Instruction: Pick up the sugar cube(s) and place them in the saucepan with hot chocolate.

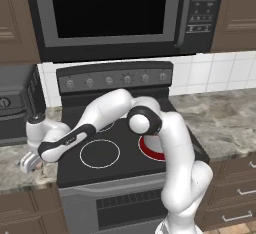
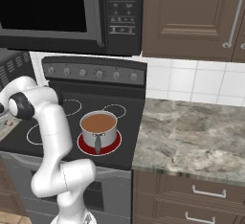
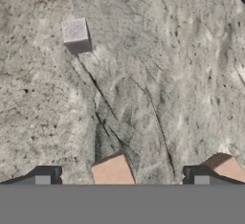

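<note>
The gripper [image 3: 122,182] hangs low over the tabletop [image 1: 10,170] at the stove's nine o'clock side, its jaws spread wide and holding nothing. Looking down the hand, a pale cube [image 3: 75,35] sits at eleven o'clock, well apart from the jaws; it looks greyer than the others, and I cannot tell whether it is sugar. One tan cube [image 3: 112,170] lies right between the fingertips [image 3: 44,179], and a second tan cube [image 3: 228,168] sits just beside the other tip, on its outer side.

My worry is that second cube: if the jaws drop as they stand, that tip could clip it and knock it away. The cube between the tips is tiny, so a slightly off-centre close could squirt it out sideways. The carry is long too, across the stove [image 1: 100,153] to the pan [image 2: 98,125] on the red burner [image 2: 115,144] at the front right, and a weak pinch could drop it on the way.

The tabletop is mottled grey stone. A microwave [image 1: 107,8] hangs above the stove, with white tile [image 2: 191,82] behind and brown cabinets [image 2: 191,17] around.
</note>
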